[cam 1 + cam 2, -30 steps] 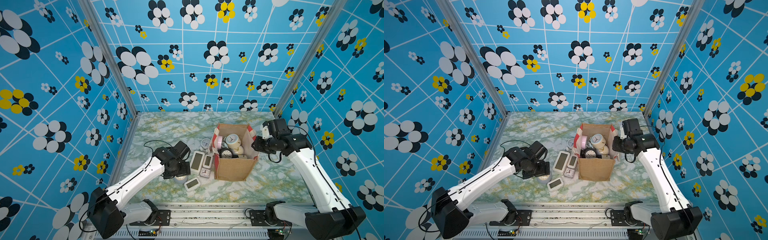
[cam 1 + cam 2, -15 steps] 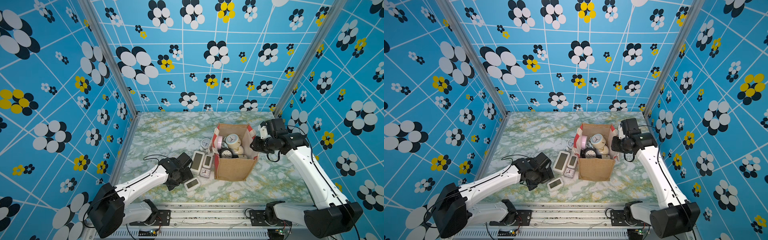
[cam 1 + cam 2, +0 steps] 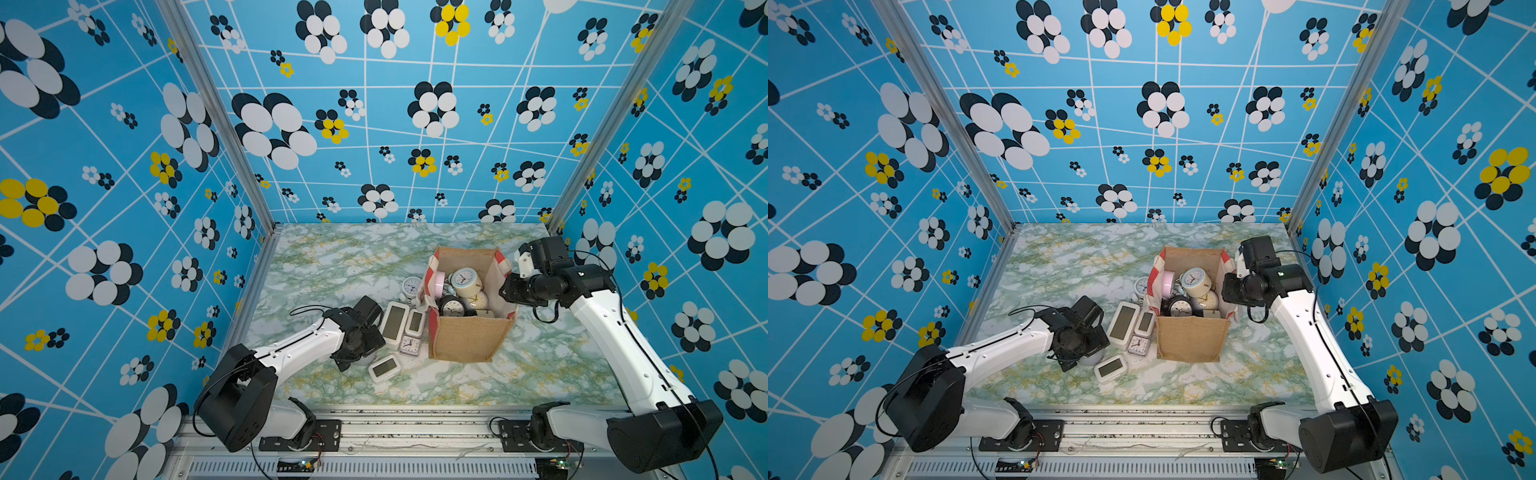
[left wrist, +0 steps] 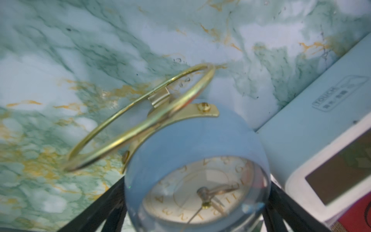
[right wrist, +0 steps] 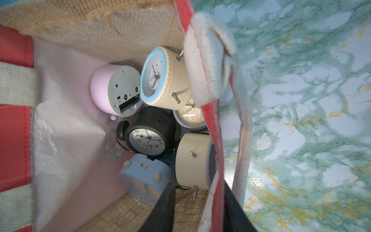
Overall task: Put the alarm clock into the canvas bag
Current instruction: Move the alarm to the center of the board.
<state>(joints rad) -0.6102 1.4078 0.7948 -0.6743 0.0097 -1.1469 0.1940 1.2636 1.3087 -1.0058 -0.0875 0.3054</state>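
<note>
We note the left claw (image 4: 195,180) spread wide, flanking one pale-blue alarm clock (image 4: 190,140) on the tabletop (image 4: 80,40). The right claw (image 5: 197,186) is part open around the canvas bag's wall at its red side panel. Inside it we count six clocks (image 5: 148,140); six further clocks (image 3: 395,322) lie outside.

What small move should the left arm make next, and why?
Probably close the left end effector on the round blue alarm clock: its open fingers flank it on both sides, while the right end effector straddles the wall of the canvas bag.
</note>
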